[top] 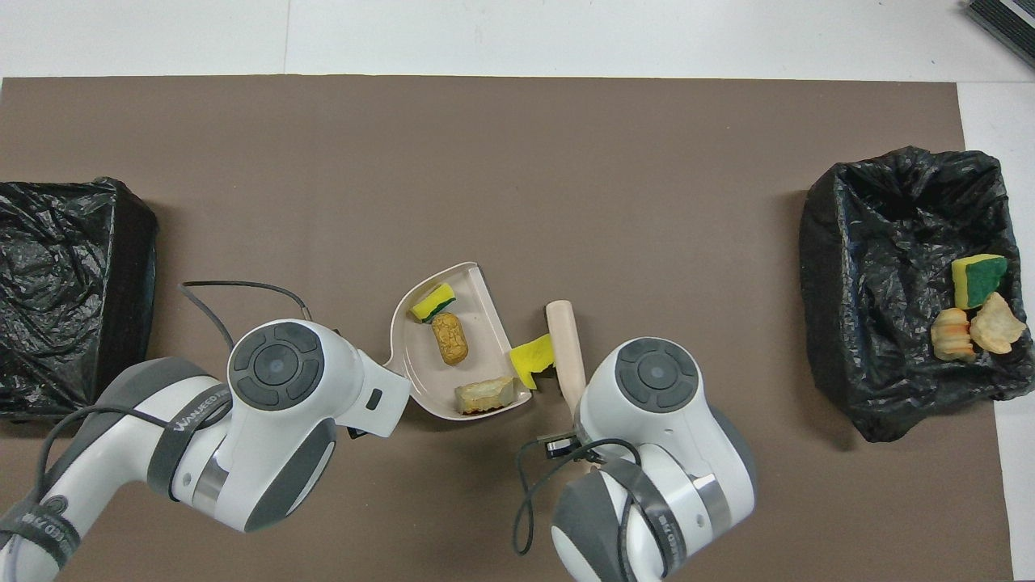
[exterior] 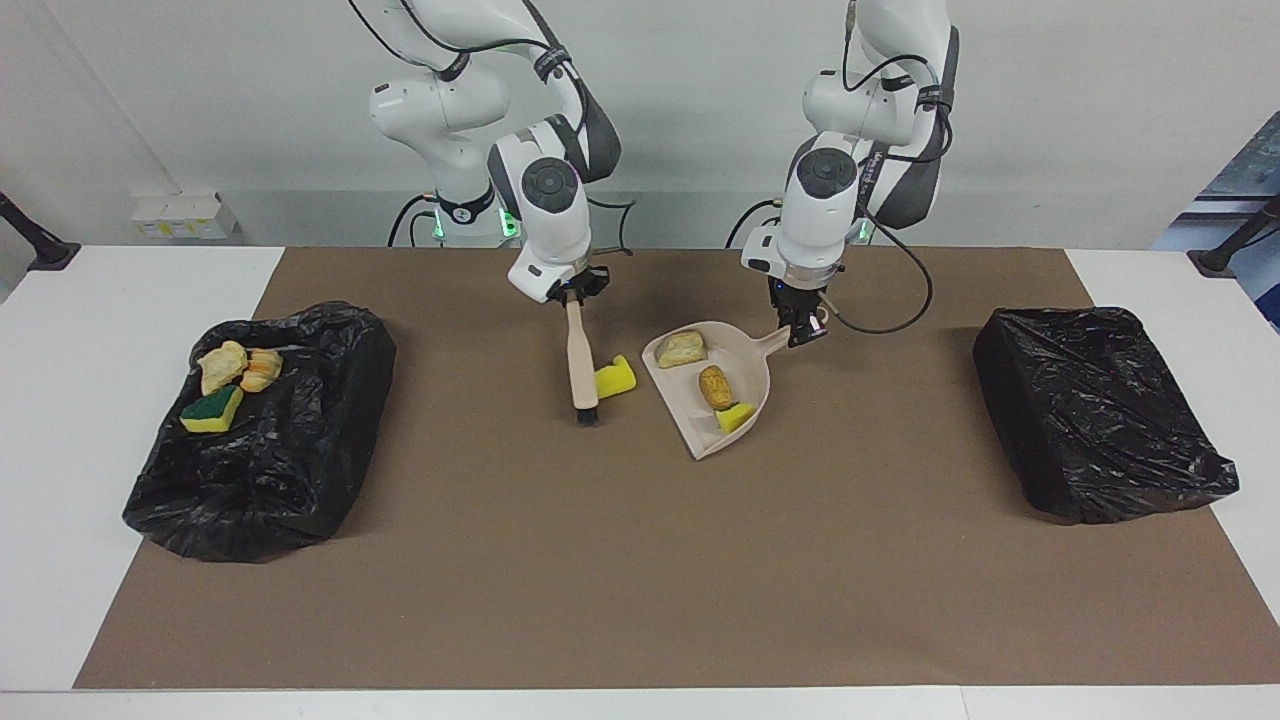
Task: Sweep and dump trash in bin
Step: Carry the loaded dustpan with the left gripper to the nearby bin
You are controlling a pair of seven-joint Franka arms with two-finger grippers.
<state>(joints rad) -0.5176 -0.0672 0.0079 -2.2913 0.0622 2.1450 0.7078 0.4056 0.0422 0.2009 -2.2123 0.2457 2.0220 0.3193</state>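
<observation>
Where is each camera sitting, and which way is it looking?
Facing view: high across the table, looking at the robots; both white arms show in large part, the right gripper holding the beige wooden brush, the left gripper holding the beige plastic dustpan.
Overhead view: above the robots' end, looking steeply down; only the arms' wrists and elbows show, coming from the bottom.
Both share the brown mat, two black-bagged bins, the brush pressing a loose yellow sponge scrap against the dustpan.
</observation>
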